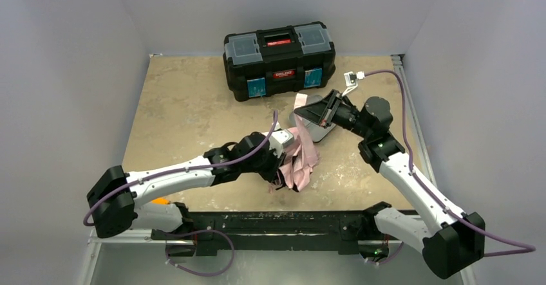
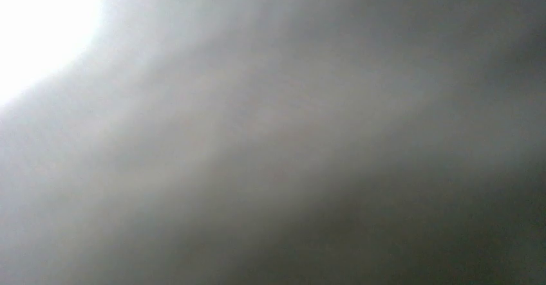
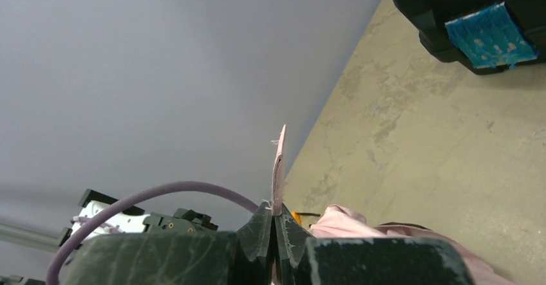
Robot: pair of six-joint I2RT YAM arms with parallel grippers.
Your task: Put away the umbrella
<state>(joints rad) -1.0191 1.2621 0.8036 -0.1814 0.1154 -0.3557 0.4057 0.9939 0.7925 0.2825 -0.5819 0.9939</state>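
Observation:
The umbrella (image 1: 302, 158) is a crumpled bundle of pale pink fabric with black ribs at the table's middle. My left gripper (image 1: 284, 165) is buried in its left side and appears shut on it, with the fingers hidden by cloth. The left wrist view is a grey blur, covered at close range. My right gripper (image 1: 299, 111) is just above and right of the bundle. It is shut on the umbrella's pink strap (image 1: 301, 99). In the right wrist view the strap (image 3: 278, 169) stands up out of the shut right gripper (image 3: 275, 219), and pink fabric (image 3: 360, 224) lies beside it.
A closed black toolbox (image 1: 280, 56) with blue latches stands at the table's back, and its corner shows in the right wrist view (image 3: 476, 15). A small grey case (image 1: 320, 130) lies under the right gripper. White walls enclose the table on three sides.

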